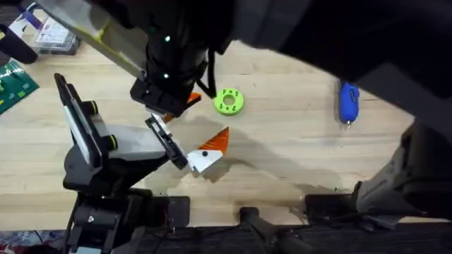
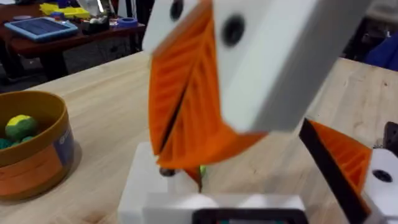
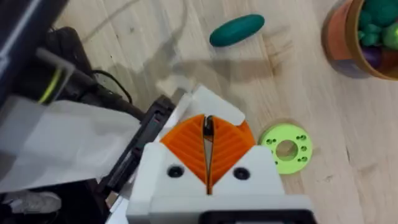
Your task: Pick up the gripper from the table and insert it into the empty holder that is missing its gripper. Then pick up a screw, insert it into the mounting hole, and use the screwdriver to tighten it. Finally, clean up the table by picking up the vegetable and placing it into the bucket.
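Note:
The holder (image 1: 131, 144) is a finger mount on my left gripper, whose other finger is a white-orange wedge with a black dot (image 1: 210, 149). My right gripper (image 3: 208, 138) is shut on a small dark screw (image 3: 208, 126) and points down beside the holder's black plate (image 3: 146, 134). Just past its tips lies a white block (image 3: 214, 106), apparently the gripper's base. My left gripper (image 1: 161, 106) hangs close beside it, facing the right gripper (image 2: 180, 158). The blue screwdriver (image 1: 348, 102) lies far right. A teal vegetable (image 3: 236, 30) rests near the bucket (image 3: 339, 43).
A green disc (image 1: 228, 101) lies just right of both grippers. The orange-brown bucket (image 2: 31, 168) holds several toy vegetables. Boxes and a green board sit at the far left edge. The right arm hangs large and dark over the table's upper right.

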You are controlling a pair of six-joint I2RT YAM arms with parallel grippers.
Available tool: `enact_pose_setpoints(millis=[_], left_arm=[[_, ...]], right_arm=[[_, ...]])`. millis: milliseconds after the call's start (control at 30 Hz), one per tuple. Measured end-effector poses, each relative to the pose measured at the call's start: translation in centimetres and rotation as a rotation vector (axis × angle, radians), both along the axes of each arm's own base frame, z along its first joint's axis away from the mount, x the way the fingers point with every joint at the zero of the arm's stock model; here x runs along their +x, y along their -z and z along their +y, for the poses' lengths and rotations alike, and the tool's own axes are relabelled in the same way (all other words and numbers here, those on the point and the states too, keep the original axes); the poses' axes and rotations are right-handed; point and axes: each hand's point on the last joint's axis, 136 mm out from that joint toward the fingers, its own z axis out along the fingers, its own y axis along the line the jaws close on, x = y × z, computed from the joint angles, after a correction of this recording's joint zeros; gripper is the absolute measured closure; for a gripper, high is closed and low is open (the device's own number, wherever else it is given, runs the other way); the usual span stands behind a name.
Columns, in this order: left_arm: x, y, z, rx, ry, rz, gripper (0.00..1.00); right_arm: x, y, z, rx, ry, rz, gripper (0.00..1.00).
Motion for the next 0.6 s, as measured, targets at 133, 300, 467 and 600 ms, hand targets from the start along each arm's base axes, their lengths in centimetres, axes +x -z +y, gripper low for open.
enact_pose_setpoints(millis=[133, 300, 467, 600], left_arm=[[0.07, 0.09, 0.05, -0.007, -0.004, 0.015, 0.014], [0.07, 0.10, 0.05, -0.009, -0.004, 0.018, 0.014], [0.11, 0.11, 0.08, -0.014, -0.008, 0.025, 0.014], [0.14, 0.11, 0.10, -0.017, -0.010, 0.030, 0.014]], right_arm=[[0.09, 0.79, 0.16, -0.017, 0.000, 0.009, 0.989], [0.06, 0.91, 0.09, -0.022, 0.000, 0.012, 0.989], [0.06, 1.08, 0.06, -0.028, 0.001, 0.014, 0.989], [0.20, 1.02, 0.31, -0.018, 0.001, 0.009, 0.989]])
